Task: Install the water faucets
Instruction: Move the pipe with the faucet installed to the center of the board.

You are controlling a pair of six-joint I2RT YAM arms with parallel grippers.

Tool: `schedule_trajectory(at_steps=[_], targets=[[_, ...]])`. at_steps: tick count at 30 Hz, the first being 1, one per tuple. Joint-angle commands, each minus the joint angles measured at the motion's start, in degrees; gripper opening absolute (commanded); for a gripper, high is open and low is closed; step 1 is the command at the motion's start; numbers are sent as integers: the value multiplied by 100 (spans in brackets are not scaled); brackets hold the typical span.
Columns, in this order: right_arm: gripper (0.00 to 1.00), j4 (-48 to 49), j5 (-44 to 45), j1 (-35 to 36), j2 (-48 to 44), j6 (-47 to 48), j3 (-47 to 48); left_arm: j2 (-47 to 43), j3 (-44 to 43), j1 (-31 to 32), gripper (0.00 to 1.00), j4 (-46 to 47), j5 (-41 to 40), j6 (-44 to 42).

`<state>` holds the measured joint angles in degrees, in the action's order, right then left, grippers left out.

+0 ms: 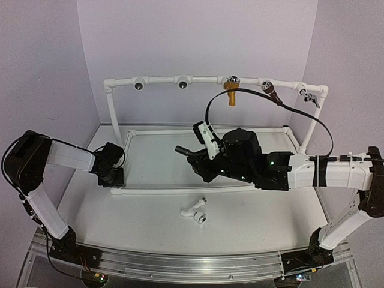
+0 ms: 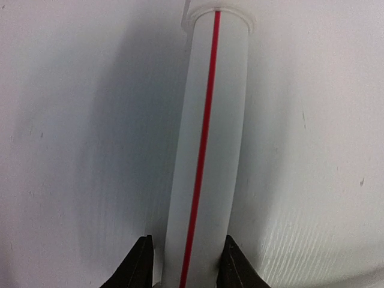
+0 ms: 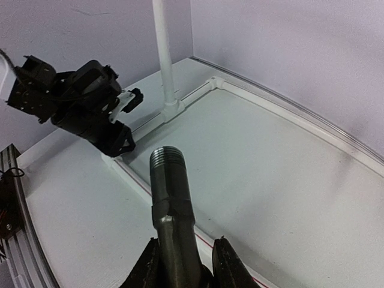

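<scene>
My right gripper (image 3: pixel 183 243) is shut on the black faucet (image 3: pixel 171 180), whose threaded end points up and away over the table. From above, this black faucet (image 1: pixel 186 151) is held above the middle of the pipe frame by the right gripper (image 1: pixel 198 156). The white faucet (image 1: pixel 195 211) lies loose on the table in front of the frame. My left gripper (image 1: pixel 111 175) sits at the frame's front left corner. Its jaws (image 2: pixel 187 243) closely flank a white pipe with a red stripe (image 2: pixel 207 120); whether they press it I cannot tell.
The white pipe frame's raised back rail (image 1: pixel 204 78) carries two bare sockets (image 1: pixel 139 84) (image 1: pixel 183 83), then a gold-yellow tap (image 1: pixel 231 93), a brown tap (image 1: pixel 270 89) and a small grey one (image 1: pixel 309 96). A black cable (image 1: pixel 288 108) loops over the right arm.
</scene>
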<state>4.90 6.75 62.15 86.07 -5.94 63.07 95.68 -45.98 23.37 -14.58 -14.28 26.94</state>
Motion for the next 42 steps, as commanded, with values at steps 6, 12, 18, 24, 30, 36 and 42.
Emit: schedule_trajectory(at_steps=[6, 12, 18, 24, 30, 36, 42], targets=[[0, -1080, 3297, 805, 794, 287, 1923, -1183, 899, 537, 18, -35, 152, 458], [0, -1701, 3991, 820, 1243, 101, 2906, -1608, 1128, 583, 18, -69, 152, 458], [0, -1813, 4883, 820, 2047, 491, 3988, -1909, 1370, 582, 16, 108, 198, 627], [0, -1840, 4966, 720, 2448, 836, 4625, -2128, 1721, 605, 0, 639, 843, 1674], [0, -1967, 4650, 620, 2433, 412, 4938, -2131, 1860, 643, 0, 811, 961, 1743], [0, -2225, 4638, 608, 2572, -226, 5261, -2068, 1828, 643, 0, 862, 939, 1670], [0, -2343, 4593, 453, 2650, -659, 5444, -1993, 1824, 643, 0, 983, 1079, 1631]])
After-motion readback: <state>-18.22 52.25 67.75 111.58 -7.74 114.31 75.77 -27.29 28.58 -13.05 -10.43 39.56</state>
